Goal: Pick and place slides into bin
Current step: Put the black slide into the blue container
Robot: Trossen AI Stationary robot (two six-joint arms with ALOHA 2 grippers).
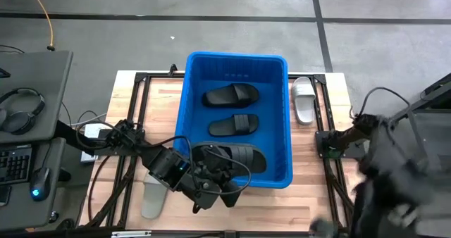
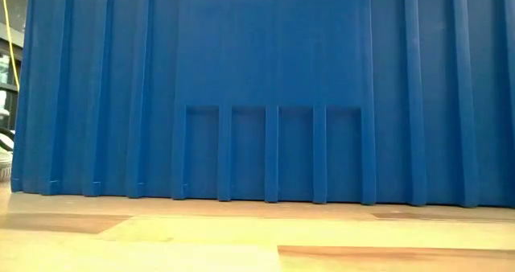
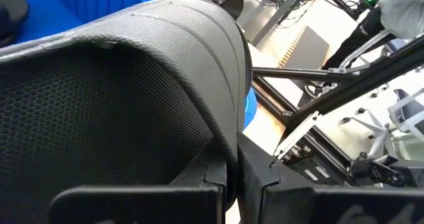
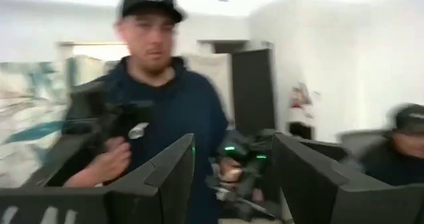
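The blue bin (image 1: 236,118) stands mid-table; the low view shows only its ribbed wall (image 2: 257,95). Two black slides (image 1: 231,95) (image 1: 234,124) lie on its floor. A third black slide (image 1: 238,158) hangs over the bin's near end, with my left gripper (image 1: 211,183) shut on it. This slide fills the left wrist view (image 3: 119,98). A white slide (image 1: 304,99) lies on the table right of the bin, and a grey one (image 1: 151,199) lies at the near left. My right gripper (image 4: 232,177) is raised at the table's right side, open, with nothing between its fingers. My left gripper pinches a thin curved edge of the black slide (image 3: 228,154) between its two fingers, which nearly meet. The fingers come from the table's near left, slanting down. The slide is lifted clear, tilted, over the bin's near end. Which part of the slide this edge belongs to, I cannot tell.
The bin's near rim (image 1: 239,185) lies just under the held slide. Black frame rails (image 1: 130,125) run along the table's sides. In the right wrist view, people (image 4: 165,98) stand in the room beyond the table. A desk with headphones (image 1: 21,111) stands to the left.
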